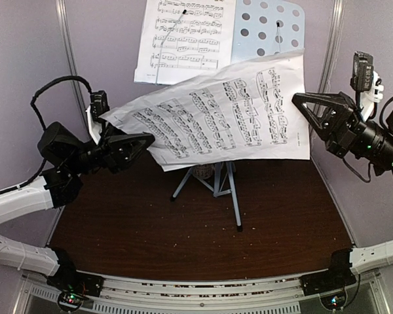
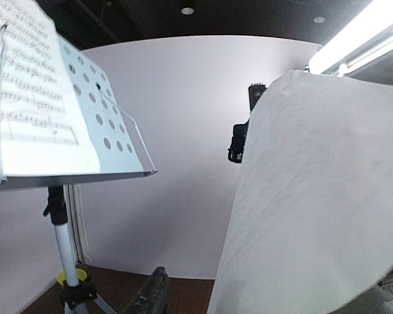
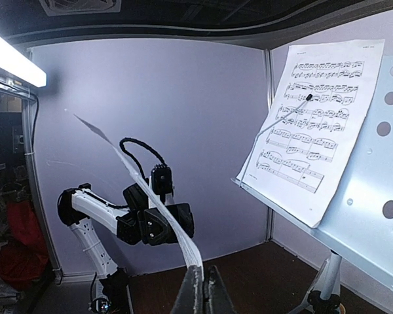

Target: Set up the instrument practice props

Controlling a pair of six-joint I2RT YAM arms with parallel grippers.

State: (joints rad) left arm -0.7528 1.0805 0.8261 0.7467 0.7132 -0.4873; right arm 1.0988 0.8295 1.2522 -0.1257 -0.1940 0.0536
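Observation:
The pale perforated music stand (image 1: pixel 275 29) stands at the back on its grey tripod (image 1: pixel 226 186). One sheet-music page (image 1: pixel 183 39) rests on the stand's left half. The second page (image 1: pixel 229 111) hangs in the air in front of the stand. My right gripper (image 1: pixel 300 103) is shut on its right edge, as the right wrist view (image 3: pixel 203 284) shows. My left gripper (image 1: pixel 144 140) is at the page's left edge. In the left wrist view one finger (image 2: pixel 154 291) stands apart from the page (image 2: pixel 314 209), which hides the other finger. The metronome is out of view.
The brown table (image 1: pixel 183 229) is enclosed by pale walls. A small patterned object (image 1: pixel 203 173) sits by the tripod, mostly hidden under the held page. The stand's right half (image 3: pixel 380 196) is bare beside its page (image 3: pixel 314 118).

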